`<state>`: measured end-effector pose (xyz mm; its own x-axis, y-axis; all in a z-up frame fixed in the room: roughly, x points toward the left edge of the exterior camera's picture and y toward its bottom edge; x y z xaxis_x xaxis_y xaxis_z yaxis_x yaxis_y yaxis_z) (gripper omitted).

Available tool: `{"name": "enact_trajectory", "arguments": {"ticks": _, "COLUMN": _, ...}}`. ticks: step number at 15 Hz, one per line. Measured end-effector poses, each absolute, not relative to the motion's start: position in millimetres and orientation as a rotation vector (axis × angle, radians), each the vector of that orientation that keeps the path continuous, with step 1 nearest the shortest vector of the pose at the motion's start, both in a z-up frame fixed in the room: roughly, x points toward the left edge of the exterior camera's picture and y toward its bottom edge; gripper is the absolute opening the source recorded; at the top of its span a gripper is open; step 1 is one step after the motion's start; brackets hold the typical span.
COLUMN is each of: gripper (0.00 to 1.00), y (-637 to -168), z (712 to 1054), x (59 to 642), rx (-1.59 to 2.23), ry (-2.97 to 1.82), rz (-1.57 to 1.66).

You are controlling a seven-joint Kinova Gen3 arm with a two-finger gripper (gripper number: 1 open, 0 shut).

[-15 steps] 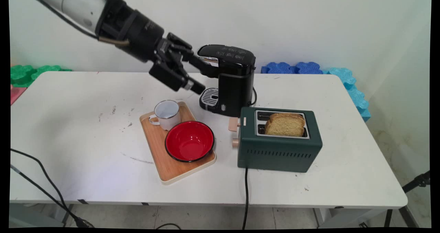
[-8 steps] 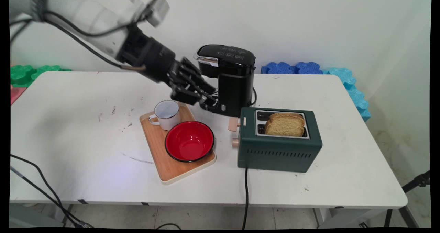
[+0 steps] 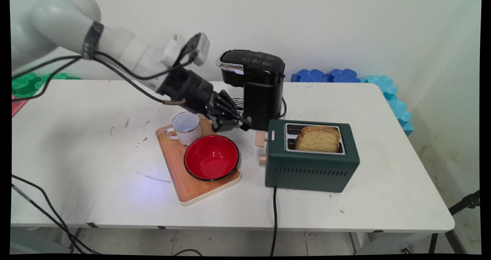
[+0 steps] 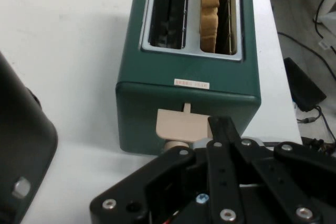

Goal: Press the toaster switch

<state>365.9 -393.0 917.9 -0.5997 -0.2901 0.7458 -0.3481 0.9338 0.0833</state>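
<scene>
Hand view, toaster [image 4: 178, 106] label unreadable, fingers [image 4: 223, 129] closed

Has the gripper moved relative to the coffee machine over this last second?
Yes. The gripper has dropped from beside the coffee machine top to its base, nearer the toaster lever.

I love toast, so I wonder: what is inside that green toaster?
The green toaster has two slots. One holds a slice of browned bread sticking up above the rim; the other looks empty, with only its wire rack showing. The bread's lower part is hidden inside the slot.
</scene>
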Motion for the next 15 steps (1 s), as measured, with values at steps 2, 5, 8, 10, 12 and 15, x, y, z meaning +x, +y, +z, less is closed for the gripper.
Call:
{"name": "enact_trajectory", "arguments": {"ticks": 2, "gripper": 0.00, "y": -395.8, "z": 905.8, "x": 361.2, "rx": 0.423, "ry": -2.256, "rz": 0.087}}
{"name": "enact_trajectory", "arguments": {"ticks": 5, "gripper": 0.00, "y": -402.7, "z": 892.0, "x": 355.5, "rx": 0.383, "ry": -2.264, "rz": 0.109}}
{"name": "enact_trajectory", "arguments": {"ticks": 8, "gripper": 0.00, "y": -409.0, "z": 881.2, "x": 351.1, "rx": 0.362, "ry": -2.264, "rz": 0.127}}
{"name": "enact_trajectory", "arguments": {"ticks": 10, "gripper": 0.00, "y": -411.7, "z": 874.1, "x": 348.2, "rx": 0.354, "ry": -2.261, "rz": 0.129}}
{"name": "enact_trajectory", "arguments": {"ticks": 12, "gripper": 0.00, "y": -413.0, "z": 867.9, "x": 345.7, "rx": 0.347, "ry": -2.259, "rz": 0.128}}
{"name": "enact_trajectory", "arguments": {"ticks": 15, "gripper": 0.00, "y": -414.5, "z": 859.3, "x": 342.2, "rx": 0.339, "ry": -2.259, "rz": 0.126}}
